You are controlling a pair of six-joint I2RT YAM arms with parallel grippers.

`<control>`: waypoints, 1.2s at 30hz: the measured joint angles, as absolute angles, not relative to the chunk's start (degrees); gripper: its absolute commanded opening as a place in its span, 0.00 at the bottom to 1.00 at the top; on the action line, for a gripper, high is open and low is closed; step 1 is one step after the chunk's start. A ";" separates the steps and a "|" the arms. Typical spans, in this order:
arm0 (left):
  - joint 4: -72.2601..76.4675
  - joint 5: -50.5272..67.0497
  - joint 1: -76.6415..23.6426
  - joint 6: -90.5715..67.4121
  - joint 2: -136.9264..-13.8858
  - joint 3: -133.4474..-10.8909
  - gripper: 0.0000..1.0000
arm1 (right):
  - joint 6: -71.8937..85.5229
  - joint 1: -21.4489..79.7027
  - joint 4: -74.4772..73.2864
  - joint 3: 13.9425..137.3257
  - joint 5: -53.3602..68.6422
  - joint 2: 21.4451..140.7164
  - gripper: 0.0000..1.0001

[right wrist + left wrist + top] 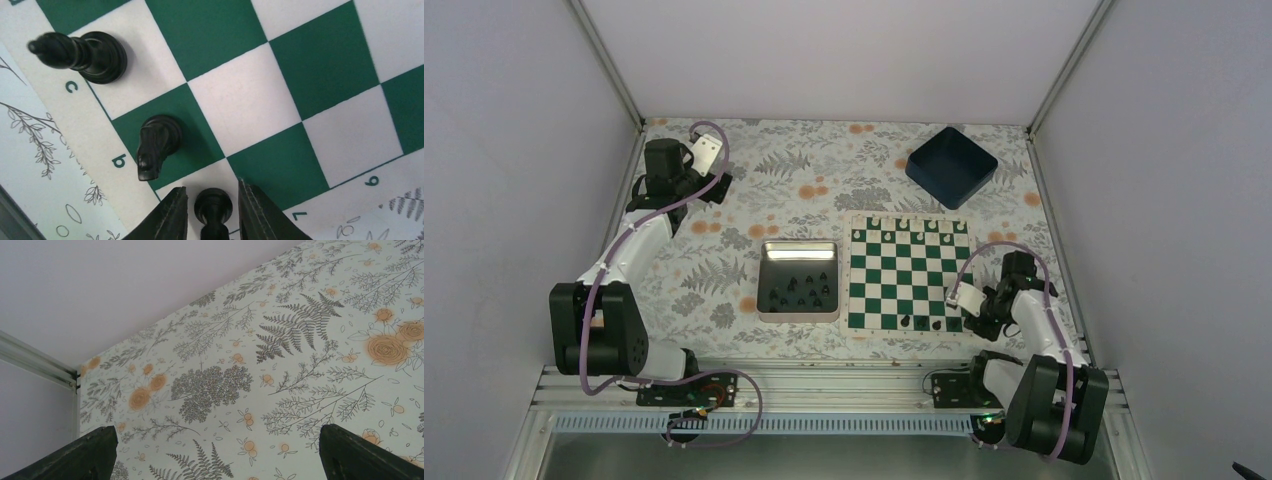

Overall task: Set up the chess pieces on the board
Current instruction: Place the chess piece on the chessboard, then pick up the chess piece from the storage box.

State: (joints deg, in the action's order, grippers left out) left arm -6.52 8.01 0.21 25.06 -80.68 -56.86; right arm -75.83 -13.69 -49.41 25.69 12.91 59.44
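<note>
Five of the black chess pieces [921, 323] are stood on the near row of the board [894, 265], bunched toward its near-right corner. In the right wrist view three of them are lined up along the edge. A tall piece [95, 55] is on the c file, a knight [157, 142] on b, and the corner piece [213, 204] is sat dead centre between the fingers of the right end effector [211, 192]. All three look upright, so the corner piece's long axis is pointed straight up at the wrist cam, w/ a finger close on either side. It's just being released: only slivers of gap are seen at its base, and its top is cut off low in frame.

The other black pcs are piled in the tin [799, 283], just beside the board's left edge, i.e. across the whole board from the right end effector. The left end effector [217, 429] is held wide open w/ nothing in it, over the far-left of the table [300, 340], yet it's prob nearer the tin than the right one. So the next fetch is judged to hinge on a leftward reach across the board.
</note>
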 measured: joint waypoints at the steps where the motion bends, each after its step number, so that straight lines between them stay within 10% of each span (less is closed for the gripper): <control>1: -6.52 7.99 0.21 25.06 -80.68 -56.86 1.00 | -75.85 -13.69 -49.65 25.89 12.93 59.33 0.31; 21: -6.55 8.29 0.21 25.10 -80.66 -56.86 1.00 | -73.36 -10.61 -62.50 58.54 19.86 67.35 0.45; 36: -6.57 8.91 0.21 25.08 -79.99 -56.86 1.00 | -51.99 35.07 -51.62 89.89 17.82 99.90 0.46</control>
